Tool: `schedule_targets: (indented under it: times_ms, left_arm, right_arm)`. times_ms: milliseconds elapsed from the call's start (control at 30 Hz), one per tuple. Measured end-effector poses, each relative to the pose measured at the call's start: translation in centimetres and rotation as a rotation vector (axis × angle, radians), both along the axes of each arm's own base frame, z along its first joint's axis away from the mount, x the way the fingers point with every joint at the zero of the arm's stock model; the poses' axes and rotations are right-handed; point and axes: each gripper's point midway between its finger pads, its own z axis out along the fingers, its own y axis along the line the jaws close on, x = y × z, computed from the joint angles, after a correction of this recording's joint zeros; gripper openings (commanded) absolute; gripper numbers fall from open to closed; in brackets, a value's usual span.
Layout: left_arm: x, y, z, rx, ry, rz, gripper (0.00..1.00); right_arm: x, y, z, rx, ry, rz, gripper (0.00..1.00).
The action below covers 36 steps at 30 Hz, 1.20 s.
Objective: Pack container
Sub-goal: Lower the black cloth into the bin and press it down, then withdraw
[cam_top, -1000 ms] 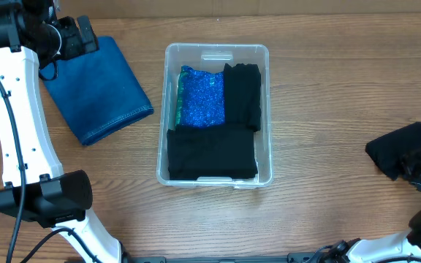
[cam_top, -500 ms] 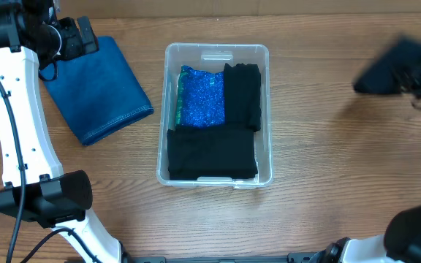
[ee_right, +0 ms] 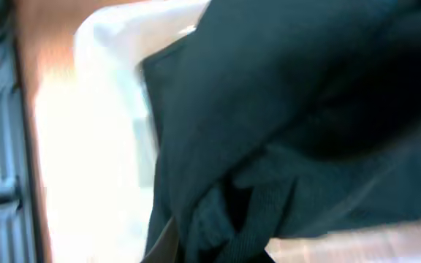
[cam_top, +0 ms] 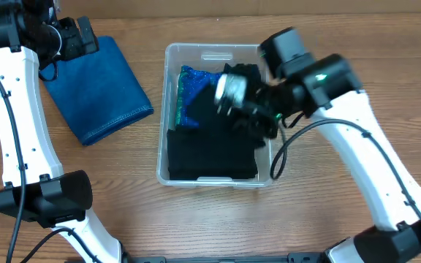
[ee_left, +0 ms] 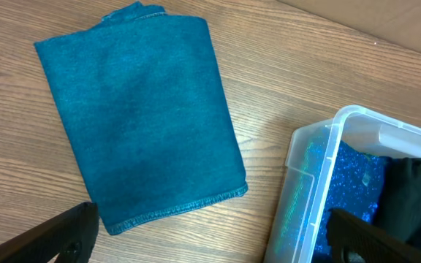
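The clear container (cam_top: 218, 50) stands mid-table and also shows in the left wrist view (ee_left: 309, 190). It holds a sparkly blue cloth (cam_top: 194, 98) and a folded black cloth (cam_top: 207, 157) at the front. My right gripper (cam_top: 258, 120) hangs over the container's right half, shut on a dark black cloth (ee_right: 283, 109) that fills the blurred right wrist view. My left gripper (cam_top: 75, 36) is open and empty, hovering at the far left over a folded teal cloth (cam_top: 97, 88), which lies flat on the table in the left wrist view (ee_left: 137, 109).
The wooden table (cam_top: 357, 212) stretches to the right and front of the container. The right arm (cam_top: 371, 161) crosses the right side. The left arm (cam_top: 17, 124) runs along the left edge.
My right arm has swung fast from the right edge of the table, up and across, to over the container, with the black cloth. The left arm and teal cloth have not moved.
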Motion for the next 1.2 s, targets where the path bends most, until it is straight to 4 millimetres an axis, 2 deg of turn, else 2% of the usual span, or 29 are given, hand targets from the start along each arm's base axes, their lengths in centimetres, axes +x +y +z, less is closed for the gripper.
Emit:
schedule_targets:
  times_ms: [67,267,467,500,533,667,733,800,900,1000,1033,1067,1100,1200]
  left_arm:
    - [0.0,0.1,0.0,0.003,0.001,0.001,1.00]
    - [0.0,0.1,0.0,0.007,0.001,0.004,1.00]
    - [0.0,0.2,0.0,0.010,0.001,0.005,1.00]
    - [0.0,0.2,0.0,0.011,0.000,0.006,1.00]
    - [0.0,0.2,0.0,0.011,0.000,0.006,1.00]
    - [0.1,0.2,0.0,0.011,-0.002,0.006,1.00]
    - [0.1,0.2,0.0,0.011,-0.002,0.006,1.00]
    - [0.1,0.2,0.0,0.011,-0.002,0.006,1.00]
    - [0.1,0.2,0.0,0.011,-0.002,0.006,1.00]
    - [0.1,0.2,0.0,0.011,-0.002,0.006,1.00]
    - [0.1,0.2,0.0,0.011,-0.002,0.006,1.00]
    - [0.1,0.2,0.0,0.011,-0.002,0.006,1.00]
    - [0.1,0.2,0.0,0.011,-0.002,0.006,1.00]
    - [0.1,0.2,0.0,0.011,-0.002,0.006,1.00]
  right_arm:
    - [-1.4,0.4,-1.8,-0.057,0.039,0.114,0.04]
    - [-1.6,0.0,-8.1,-0.162,0.163,0.239,0.04]
    - [-2.3,-0.4,-11.4,-0.184,0.206,0.279,0.06]
    - [-2.2,-0.5,-11.7,-0.190,0.199,0.281,0.70]
    - [-1.6,-0.4,-12.0,-0.195,0.173,0.278,1.00]
    - [3.5,1.2,-12.2,-0.174,0.005,0.120,1.00]
    - [6.3,1.0,-12.1,-0.203,-0.071,-0.021,1.00]
    - [8.5,-0.1,-12.0,-0.259,-0.130,-0.174,1.00]
    - [10.0,-2.1,-11.7,-0.334,-0.153,-0.391,1.00]
    - [9.2,-2.2,-10.6,-0.315,-0.120,-0.458,1.00]
    - [8.3,-1.7,-9.6,-0.272,-0.095,-0.458,0.78]
    - [7.9,-1.4,-9.2,-0.255,-0.085,-0.455,0.21]
    - [6.8,-0.5,-7.2,-0.181,-0.068,-0.443,0.04]
    - [5.4,0.7,-4.4,-0.071,-0.042,-0.449,0.04]
